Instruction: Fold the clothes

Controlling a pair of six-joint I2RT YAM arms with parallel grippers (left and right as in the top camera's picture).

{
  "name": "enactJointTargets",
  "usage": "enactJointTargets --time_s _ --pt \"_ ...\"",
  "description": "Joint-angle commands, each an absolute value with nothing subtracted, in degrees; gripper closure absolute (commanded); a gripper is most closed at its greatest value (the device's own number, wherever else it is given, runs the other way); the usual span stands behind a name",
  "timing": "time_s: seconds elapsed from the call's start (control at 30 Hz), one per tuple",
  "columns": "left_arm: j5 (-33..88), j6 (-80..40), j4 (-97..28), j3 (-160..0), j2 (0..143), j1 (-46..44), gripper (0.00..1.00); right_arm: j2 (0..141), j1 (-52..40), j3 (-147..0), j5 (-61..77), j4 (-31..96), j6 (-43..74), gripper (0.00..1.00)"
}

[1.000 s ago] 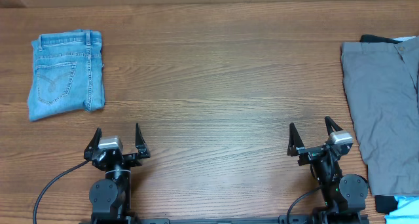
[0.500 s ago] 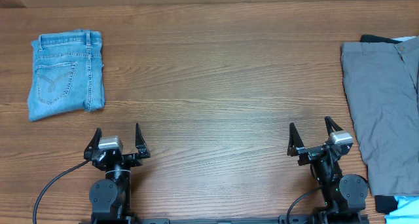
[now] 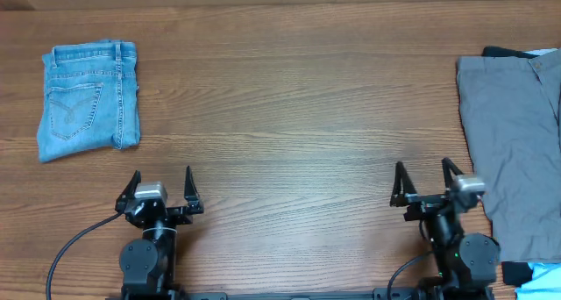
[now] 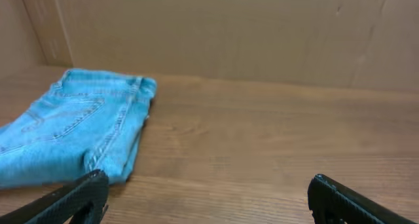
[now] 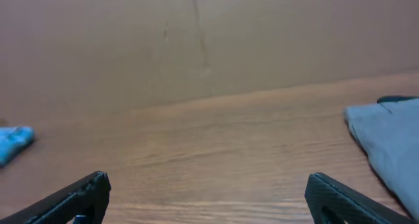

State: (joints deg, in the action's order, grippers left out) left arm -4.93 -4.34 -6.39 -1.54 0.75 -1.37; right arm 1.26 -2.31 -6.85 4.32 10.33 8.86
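The grey shorts (image 3: pixel 513 142) lie flat at the table's right edge, waistband at the far end; their left edge also shows in the right wrist view (image 5: pixel 393 142). My right gripper (image 3: pixel 427 179) is open and empty near the front edge, just left of the shorts. Its fingers (image 5: pixel 208 188) frame bare wood. My left gripper (image 3: pixel 161 183) is open and empty at the front left, with only wood between its fingers (image 4: pixel 208 188).
Folded light-blue denim jeans (image 3: pixel 88 98) lie at the far left and show in the left wrist view (image 4: pixel 75 132). A black garment (image 3: pixel 517 51) peeks out behind the shorts. A light-blue item (image 3: pixel 539 282) sits at the front right corner. A cardboard wall (image 4: pixel 229 27) stands behind the table.
The right gripper has shifted a little to the right. The clothes have not moved.
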Motion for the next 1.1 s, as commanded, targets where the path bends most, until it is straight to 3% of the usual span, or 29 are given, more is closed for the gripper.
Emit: enactJointTargets --time_s 0.0,0.17,0.33,0.47,0.6,0.7,0.87,1.07 --pt "-4.27 -5.13 -12.91 -9.67 0.40 -0.82 0.00 5.52 -2.59 -15.73 2.31 12.43 13.61 0.00" --pt "-4.36 -5.13 -22.57 -24.03 9.39 -0.82 0.00 24.84 -2.50 -33.87 -2.20 20.67 13.52 0.00" --pt "-3.88 -5.13 -33.36 -44.18 34.00 -0.82 0.00 49.89 -2.50 -54.70 -2.57 34.13 4.05 0.00" --pt "-1.78 -5.17 -45.76 -58.81 50.13 -0.82 0.00 66.02 -2.50 -66.98 -0.10 40.91 3.01 0.00" --pt "4.34 -5.34 -48.69 -60.45 59.42 -0.82 0.00 77.25 3.60 -68.16 -6.92 25.47 2.85 0.03" --pt "5.63 -5.41 -48.36 -60.45 61.54 -0.82 0.00 87.37 8.99 -69.08 -11.68 16.03 -5.74 0.04" --pt "6.04 -6.87 -47.86 -60.45 62.52 -0.82 0.00 111.33 14.06 -82.04 -17.96 15.09 -10.35 0.03" --pt "6.04 -6.87 -47.86 -60.45 62.52 -0.82 0.00 122.54 14.85 -83.00 -17.98 13.45 -10.79 0.04"
